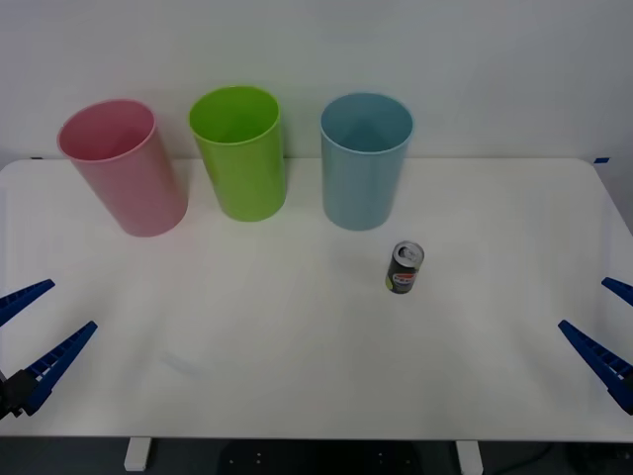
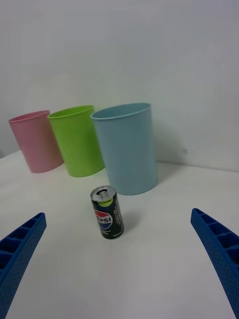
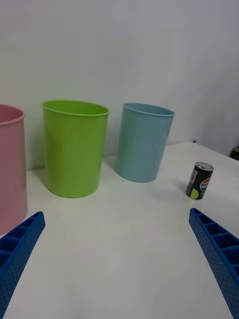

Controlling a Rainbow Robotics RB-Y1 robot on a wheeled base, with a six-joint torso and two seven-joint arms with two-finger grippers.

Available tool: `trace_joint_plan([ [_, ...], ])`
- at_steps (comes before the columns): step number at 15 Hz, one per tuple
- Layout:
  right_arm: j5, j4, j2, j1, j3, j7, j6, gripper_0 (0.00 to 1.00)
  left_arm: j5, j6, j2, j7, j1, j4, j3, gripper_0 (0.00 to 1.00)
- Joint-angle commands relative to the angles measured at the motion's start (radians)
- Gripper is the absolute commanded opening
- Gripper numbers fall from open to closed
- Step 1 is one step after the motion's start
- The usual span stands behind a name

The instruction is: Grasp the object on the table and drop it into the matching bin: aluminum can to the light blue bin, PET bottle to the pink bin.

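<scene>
Standing upright on the table (image 1: 297, 396), the aluminum can (image 1: 405, 267) sits just in front of the light blue bin (image 1: 365, 163), slightly toward the robot's right, near but not touching it. Lime green bin (image 1: 240, 153) is next along from the blue one, pink bin (image 1: 123, 166) beyond that, farthest from the can. Nothing grasped yet.

Right gripper (image 1: 611, 334) hangs low at the table edge, well apart from the can on the blue bin's right side, fingers spread wide, empty. Left gripper (image 1: 35, 334) parked at the opposite edge, far from the blue bin, fingers also spread, empty.

Risks, judged from this layout:
- Can is small and light; a finger clipping it on approach would likely tip it or roll it.
- Can is close to the blue bin, so a fingertip overshooting could knock the bin's wall.
- Closing too high on the silver top may let it slip.
- Bins stand close together; a release off-centre could land in the green one.
</scene>
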Motion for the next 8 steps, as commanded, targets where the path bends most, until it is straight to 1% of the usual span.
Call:
trace_joint_plan([
  [1, 0.0, 0.001, 0.01, -0.004, -0.004, 0.001, 0.001, 1.0, 0.0, 0.0, 0.0, 0.0, 0.0, 0.0, 0.0, 1.0],
  [3, -0.004, -0.022, -0.004, 0.002, 0.004, 0.0, 0.018, 1.0, 0.0, 0.0, 0.0, 0.0, 0.0, 0.0, 0.0, 1.0],
  [6, -0.003, -0.008, -0.011, 0.004, 0.019, 0.012, 0.044, 1.0, 0.0, 0.0, 0.0, 0.0, 0.0, 0.0, 0.0, 1.0],
  [8, 0.014, -0.006, -0.011, 0.002, 0.027, 0.023, 0.059, 1.0, 0.0, 0.0, 0.0, 0.0, 0.0, 0.0, 0.0, 1.0],
])
